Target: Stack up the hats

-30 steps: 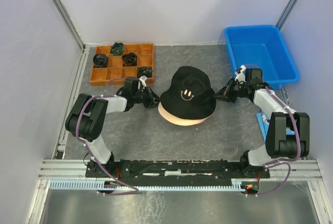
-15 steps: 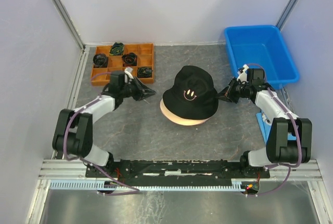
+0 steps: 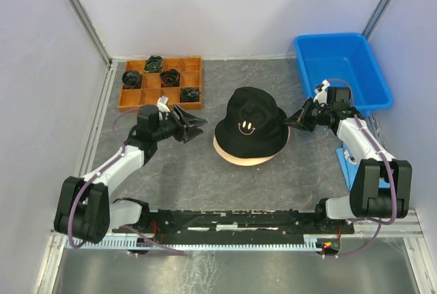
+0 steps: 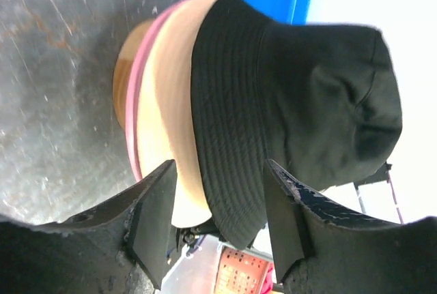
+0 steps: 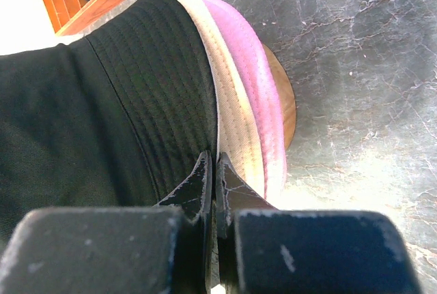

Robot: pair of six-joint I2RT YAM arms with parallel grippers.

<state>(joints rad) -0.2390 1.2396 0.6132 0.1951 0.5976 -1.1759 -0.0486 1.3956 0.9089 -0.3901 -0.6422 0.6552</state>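
A black hat [image 3: 249,118] with a yellow smiley tops the stack in the middle of the table. Under it show a beige hat [image 5: 231,113] and a pink hat [image 5: 254,82], all on a wooden stand [image 5: 283,103]. My left gripper [image 3: 197,125] hangs open a little to the left of the stack and touches nothing. In the left wrist view the black hat [image 4: 300,89] lies beyond the left gripper [image 4: 218,166]. My right gripper [image 3: 293,119] is shut at the stack's right side. The right gripper [image 5: 213,159] has its tips against the seam between the black and beige brims.
An orange compartment tray [image 3: 130,100] with dark coiled bundles sits at the back left, just behind my left gripper. A blue bin [image 3: 341,69] stands at the back right, behind my right arm. Grey walls close in both sides.
My left gripper has opened and drawn back to the left, away from the black hat's brim. The black hat has shifted slightly right. My right gripper stays shut at the right brim.
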